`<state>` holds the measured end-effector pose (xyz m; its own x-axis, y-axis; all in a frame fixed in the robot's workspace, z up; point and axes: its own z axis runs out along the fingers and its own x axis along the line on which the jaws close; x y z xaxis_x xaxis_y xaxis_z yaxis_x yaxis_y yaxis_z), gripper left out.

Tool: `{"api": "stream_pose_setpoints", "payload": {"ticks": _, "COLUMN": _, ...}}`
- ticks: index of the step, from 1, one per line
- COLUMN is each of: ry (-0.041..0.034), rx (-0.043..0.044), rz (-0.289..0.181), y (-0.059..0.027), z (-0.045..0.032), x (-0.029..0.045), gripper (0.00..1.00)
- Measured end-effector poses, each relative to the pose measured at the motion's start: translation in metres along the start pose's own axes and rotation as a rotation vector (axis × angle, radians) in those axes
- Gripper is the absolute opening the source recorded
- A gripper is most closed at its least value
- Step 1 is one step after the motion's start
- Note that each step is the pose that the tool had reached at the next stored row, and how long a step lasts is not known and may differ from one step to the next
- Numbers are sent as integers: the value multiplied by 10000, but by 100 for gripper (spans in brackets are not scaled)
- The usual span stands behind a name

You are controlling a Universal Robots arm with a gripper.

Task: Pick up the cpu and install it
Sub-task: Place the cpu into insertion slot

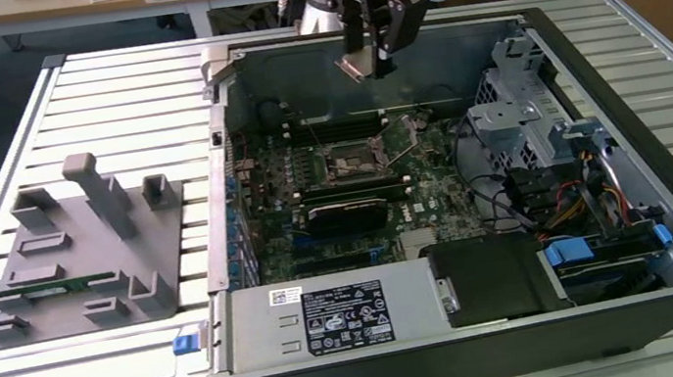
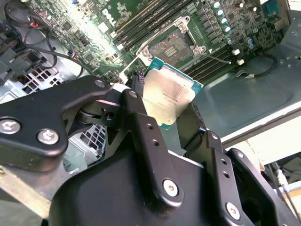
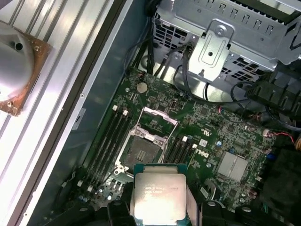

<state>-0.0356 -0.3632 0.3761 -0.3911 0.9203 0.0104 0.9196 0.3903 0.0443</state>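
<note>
In the second wrist view, the closest thing is the gripper (image 2: 165,115), with two thick black fingers (image 2: 141,127) that have round screws in them. The fingers are squeezed on the cpu (image 2: 170,94), one on each side. The cpu hangs between their tips at a slant. It is a small flat square with a shiny silver top and a blue-green rim.

In the first wrist view, the green board (image 3: 207,127) lies below the cpu (image 3: 157,195) and is full of tiny parts. In the middle of the board sits the socket (image 3: 142,149), a dark square with its thin metal frame (image 3: 159,121) flipped up. Long black slots (image 3: 109,137) run along both sides of the socket. A grey metal cage (image 3: 221,42) with many little holes and some black wires (image 3: 155,66) sit near the board.

In the exterior view, the gripper (image 1: 369,65) holds the cpu (image 1: 353,66) up in the air over the far part of the open computer case (image 1: 227,194). It is high above the socket (image 1: 352,159). A thin metal lever (image 1: 415,131) stands up beside the socket.

On the exterior view's left, a grey plastic tray (image 1: 123,268) rests on the ribbed metal table (image 1: 114,101). A thin green stick (image 1: 56,284) lies in the tray.
</note>
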Motion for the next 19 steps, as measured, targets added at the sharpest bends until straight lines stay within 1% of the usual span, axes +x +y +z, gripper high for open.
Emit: {"api": "stream_pose_setpoints", "payload": {"ticks": 19, "ry": -58, "rx": -13, "rz": 1313, "y": 0, "z": 3, "x": 0, "gripper": 53}}
